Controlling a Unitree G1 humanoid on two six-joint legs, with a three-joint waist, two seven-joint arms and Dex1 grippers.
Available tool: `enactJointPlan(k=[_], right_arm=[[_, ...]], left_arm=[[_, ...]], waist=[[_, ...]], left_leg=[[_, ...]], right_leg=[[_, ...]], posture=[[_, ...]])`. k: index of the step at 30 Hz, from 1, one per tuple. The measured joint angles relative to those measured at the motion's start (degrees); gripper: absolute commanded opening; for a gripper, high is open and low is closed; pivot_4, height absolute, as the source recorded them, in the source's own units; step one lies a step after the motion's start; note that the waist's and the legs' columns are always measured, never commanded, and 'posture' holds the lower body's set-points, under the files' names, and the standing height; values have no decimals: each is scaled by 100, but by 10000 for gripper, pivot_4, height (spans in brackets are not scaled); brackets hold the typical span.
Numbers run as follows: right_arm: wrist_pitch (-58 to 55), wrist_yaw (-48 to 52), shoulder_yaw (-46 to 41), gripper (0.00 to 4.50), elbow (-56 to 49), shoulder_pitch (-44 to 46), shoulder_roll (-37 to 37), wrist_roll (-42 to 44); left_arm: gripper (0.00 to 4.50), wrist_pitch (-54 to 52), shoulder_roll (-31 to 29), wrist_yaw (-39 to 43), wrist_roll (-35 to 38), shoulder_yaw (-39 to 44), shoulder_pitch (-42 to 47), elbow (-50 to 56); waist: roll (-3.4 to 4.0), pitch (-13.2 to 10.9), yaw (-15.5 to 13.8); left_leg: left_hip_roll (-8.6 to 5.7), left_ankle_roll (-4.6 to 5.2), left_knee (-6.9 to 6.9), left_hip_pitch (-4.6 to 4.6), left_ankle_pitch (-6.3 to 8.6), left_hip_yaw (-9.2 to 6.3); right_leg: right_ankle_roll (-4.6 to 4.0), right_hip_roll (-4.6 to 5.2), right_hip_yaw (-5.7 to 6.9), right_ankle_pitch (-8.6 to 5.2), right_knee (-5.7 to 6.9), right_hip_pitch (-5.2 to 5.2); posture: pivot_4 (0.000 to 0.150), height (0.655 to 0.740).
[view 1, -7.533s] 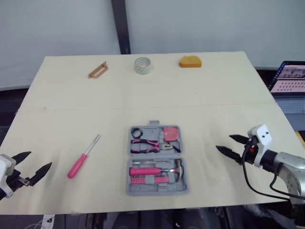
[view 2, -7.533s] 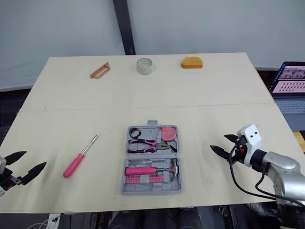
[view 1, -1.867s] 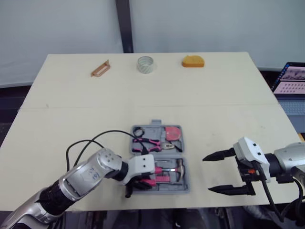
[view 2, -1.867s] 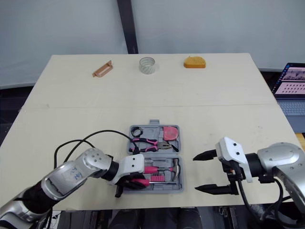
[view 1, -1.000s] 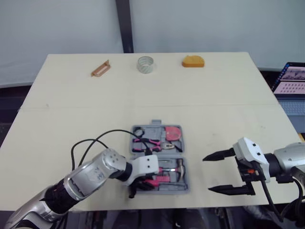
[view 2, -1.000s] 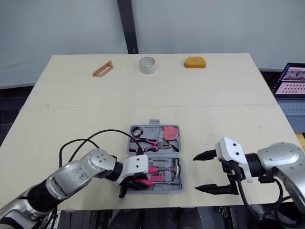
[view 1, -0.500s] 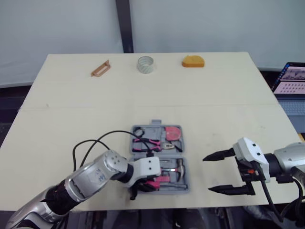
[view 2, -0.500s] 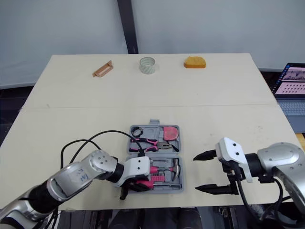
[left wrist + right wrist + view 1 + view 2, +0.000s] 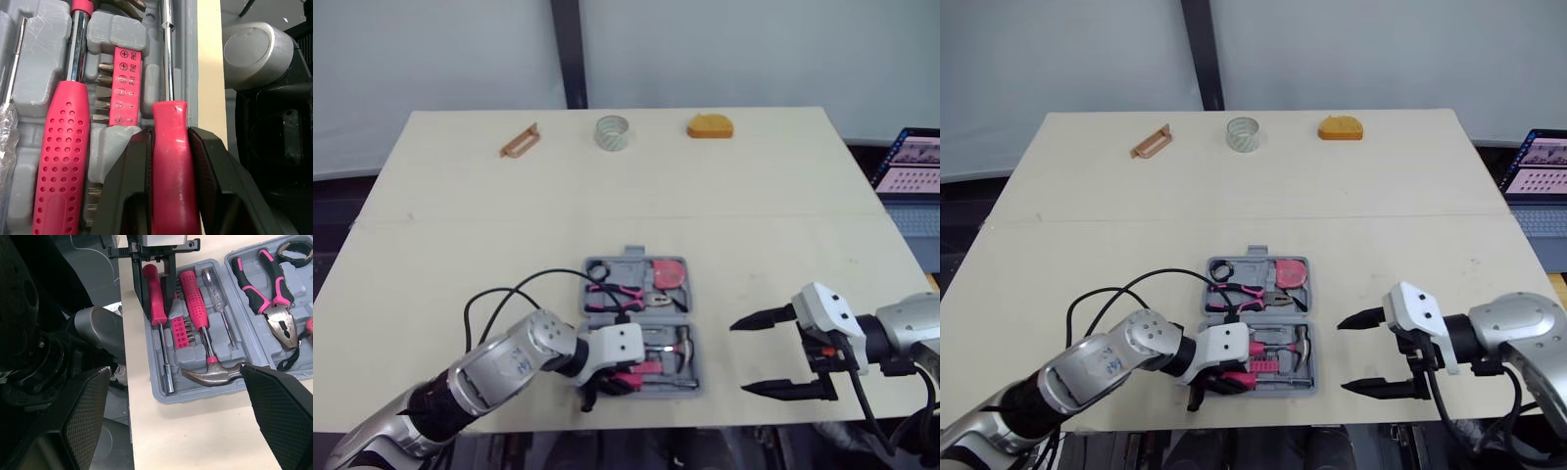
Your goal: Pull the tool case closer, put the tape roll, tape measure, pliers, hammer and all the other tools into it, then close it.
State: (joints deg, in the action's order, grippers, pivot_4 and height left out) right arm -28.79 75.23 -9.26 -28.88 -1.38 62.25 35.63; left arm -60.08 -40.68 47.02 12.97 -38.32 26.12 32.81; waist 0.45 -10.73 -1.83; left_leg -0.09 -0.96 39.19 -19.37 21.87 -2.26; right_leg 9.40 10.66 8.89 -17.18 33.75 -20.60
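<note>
The left gripper [image 9: 169, 145] pinches the pink handle of a screwdriver [image 9: 152, 293], which lies along the near edge of the open case [image 9: 631, 259], beside the hammer [image 9: 215, 373]; the pliers [image 9: 266, 289] sit in the far half. The right gripper [image 9: 738, 358] hangs over the table right of the case, fingers spread wide. The tape roll [image 9: 611, 131] and an orange block [image 9: 709, 126] stand by the far edge

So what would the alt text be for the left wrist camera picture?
The left tool, shut on a pink-handled screwdriver, holds it along the edge of the open grey tool case. Beside it in the case lie a pink bit holder and the hammer with its pink handle.
</note>
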Motion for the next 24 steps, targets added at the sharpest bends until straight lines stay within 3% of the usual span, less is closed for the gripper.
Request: enactJointPlan(k=[3, 13, 20, 23, 24], right_arm=[[0, 0, 0, 45000, 8, 0, 0, -7], [1, 0, 0, 45000, 9, 0, -1, -6], [1, 0, 0, 45000, 78, 29, -1, -2], [3, 1, 4, 45000, 147, 65, -1, -3], [7, 1, 13, 45000, 164, 89, -1, -4]], left_arm=[[34430, 22, 16, 12, 26, -11, -1, 46], [34430, -239, 79, -71, 241, 248, -23, 141], [34430, -177, 76, 22, 618, 1027, -96, 194], [26254, 604, 10, 158, 631, 1420, -464, -82], [20706, 908, 10, 248, 640, 1518, -644, -177]], waist=[[0, 0, -3], [0, 0, -9], [0, 0, 3], [1, 0, 17], [1, 1, 20]], left_leg=[[0, 0, 1, 1, 0, 0], [0, 1, 3, 1, 0, 0], [0, 1, 3, 2, 1, 0], [1, 1, 2, 2, 1, 0], [0, 2, 2, 2, 1, 0]], right_leg=[[0, 0, 0, 0, 1, 1], [-1, 0, -1, 0, 1, 3], [-1, 0, -1, 0, 1, 2], [-1, 0, 0, 0, -1, 2], [-1, 0, 0, 0, -1, 2]], posture=[[1500, 7400], [1500, 7400], [1500, 7400], [1500, 7400], [1500, 7400]])
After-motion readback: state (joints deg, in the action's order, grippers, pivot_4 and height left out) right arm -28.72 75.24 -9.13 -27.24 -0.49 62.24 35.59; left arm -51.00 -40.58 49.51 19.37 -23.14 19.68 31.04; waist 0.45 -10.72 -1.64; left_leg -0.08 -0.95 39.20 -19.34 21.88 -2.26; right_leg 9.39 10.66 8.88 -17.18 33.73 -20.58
